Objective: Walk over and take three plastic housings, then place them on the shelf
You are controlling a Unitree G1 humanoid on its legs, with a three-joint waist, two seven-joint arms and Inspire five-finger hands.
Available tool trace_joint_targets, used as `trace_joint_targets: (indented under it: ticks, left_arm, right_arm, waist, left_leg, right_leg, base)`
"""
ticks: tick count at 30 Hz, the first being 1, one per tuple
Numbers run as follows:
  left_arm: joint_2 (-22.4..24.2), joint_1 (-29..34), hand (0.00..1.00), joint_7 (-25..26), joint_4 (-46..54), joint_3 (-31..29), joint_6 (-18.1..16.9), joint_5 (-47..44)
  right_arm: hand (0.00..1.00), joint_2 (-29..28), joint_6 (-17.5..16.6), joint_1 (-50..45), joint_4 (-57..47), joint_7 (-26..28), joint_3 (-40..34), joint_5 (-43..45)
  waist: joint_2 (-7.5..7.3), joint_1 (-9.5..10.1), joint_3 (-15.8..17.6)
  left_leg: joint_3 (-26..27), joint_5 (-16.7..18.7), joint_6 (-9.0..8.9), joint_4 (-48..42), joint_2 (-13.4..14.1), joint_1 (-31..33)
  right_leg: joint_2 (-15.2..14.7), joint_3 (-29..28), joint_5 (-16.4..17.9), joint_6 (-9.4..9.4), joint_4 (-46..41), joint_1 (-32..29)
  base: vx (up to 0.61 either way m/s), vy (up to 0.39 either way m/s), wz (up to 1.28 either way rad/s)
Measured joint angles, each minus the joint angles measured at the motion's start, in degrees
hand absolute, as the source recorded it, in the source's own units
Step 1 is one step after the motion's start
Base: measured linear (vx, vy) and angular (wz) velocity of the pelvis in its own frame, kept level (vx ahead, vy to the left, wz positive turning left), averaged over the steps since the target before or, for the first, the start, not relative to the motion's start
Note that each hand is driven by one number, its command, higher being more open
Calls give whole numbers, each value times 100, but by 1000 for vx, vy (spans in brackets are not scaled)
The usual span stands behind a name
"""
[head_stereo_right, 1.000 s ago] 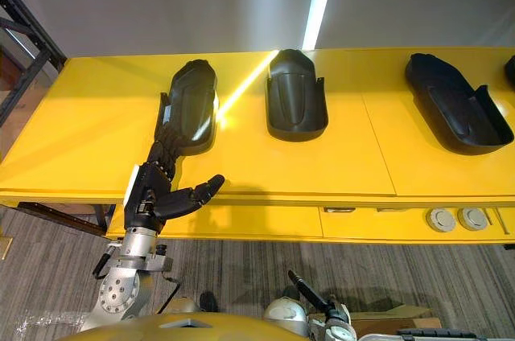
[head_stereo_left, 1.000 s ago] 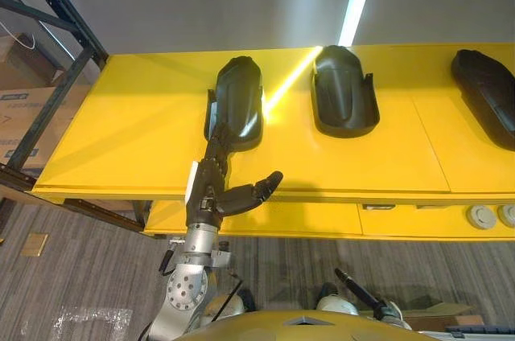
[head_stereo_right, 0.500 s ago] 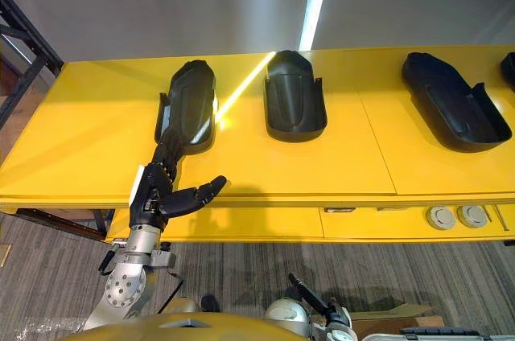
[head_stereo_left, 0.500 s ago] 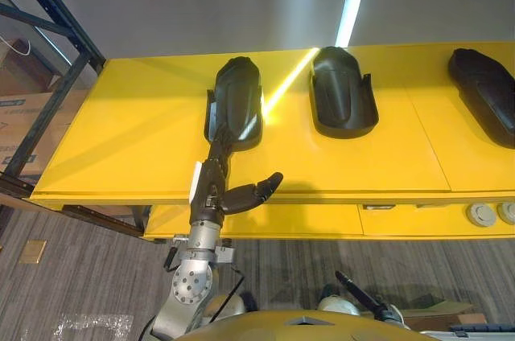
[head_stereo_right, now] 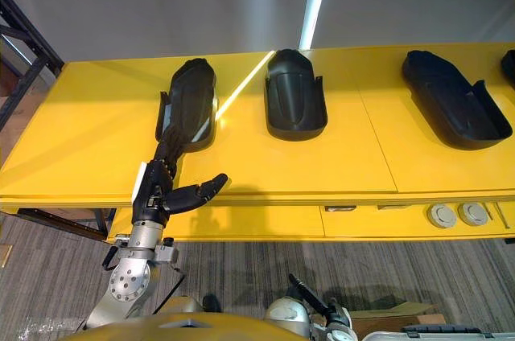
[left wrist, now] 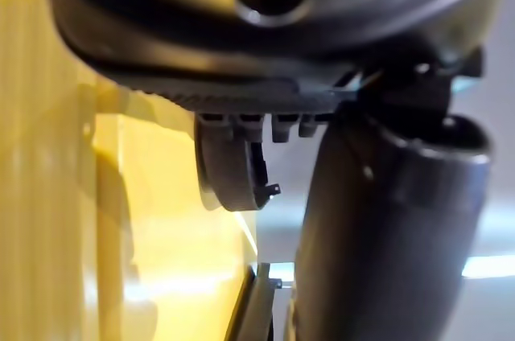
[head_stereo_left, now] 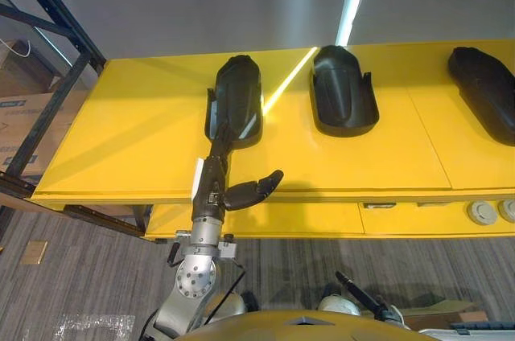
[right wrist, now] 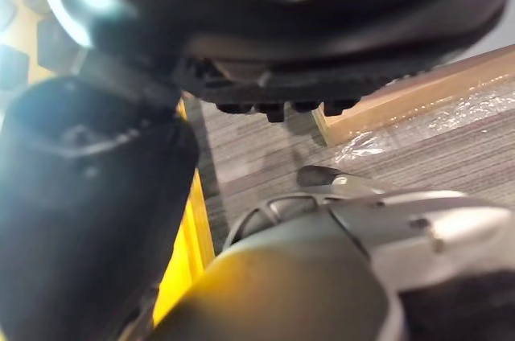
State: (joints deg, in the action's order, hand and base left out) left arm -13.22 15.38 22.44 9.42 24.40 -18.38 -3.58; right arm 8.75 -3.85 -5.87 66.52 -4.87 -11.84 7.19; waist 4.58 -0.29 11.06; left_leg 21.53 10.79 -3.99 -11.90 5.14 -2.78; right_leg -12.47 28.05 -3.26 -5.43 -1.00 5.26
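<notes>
Fingers (head_stereo_left: 220, 146) of the left hand (head_stereo_left: 211, 184) had crept fwd over the last sec. Their tips lay a bit further up the near end of the left housing (head_stereo_left: 237, 96) than before. Couldn't tell whether they pressed on the plastic or hovered just above it. They were straight and held close together in a row, w/ nothing curled and nothing held. The thumb (head_stereo_left: 253, 188) stuck out wide to the right over the front edge of the yellow table (head_stereo_left: 129, 132), clear of the housing. The wrist had stayed about level during the reach, and the arm came up from below the table edge.

The housing itself hadn't budged vs. the table. So the 1st pick was prob. only at the approach stage: reach nearly done, grasp not started. The thumb would likely need to swing in against the near rim before any lift.

Further out, the middle housing (head_stereo_left: 344, 88) lay near the 1st, w/ a light streak (head_stereo_left: 290, 76) between them. The right housing (head_stereo_right: 455, 100) lay well apart toward the table's right end. All 3 sat on the table, none taken. The dark shelf frame (head_stereo_left: 56, 88) stood off the table's left end. The right hand (right wrist: 88, 196) hung low near the floor, idle.
</notes>
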Motion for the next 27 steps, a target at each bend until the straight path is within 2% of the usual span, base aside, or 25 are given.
trace_joint_targets:
  ticks: [21,24,27]
  left_arm:
    - [103,-33,100,230,-1,-87,69,2]
    - [102,-11,100,229,-7,-86,-152,0]
    - [104,9,100,233,2,-87,-711,-9]
  right_arm:
    - [100,0,-13,-8,0,52,-20,-1]
    - [100,0,-22,-12,1,52,-23,-1]
    - [100,2,-25,-31,5,54,-24,-3]
  waist:
    - [5,8,-10]
    - [8,11,-13]
    - [14,19,-76]
  left_leg:
    - [-8,-20,28,-23,3,-7]
    - [-8,-24,31,-12,3,-42]
    - [-10,-26,32,6,3,-90]
  right_leg:
    - [2,-3,-2,-2,-1,6]
    - [5,-5,-2,-3,3,34]
    - [13,-1,-2,-3,21,80]
  base:
    - [-3,-1,0]
    - [0,0,0]
    - [0,0,0]
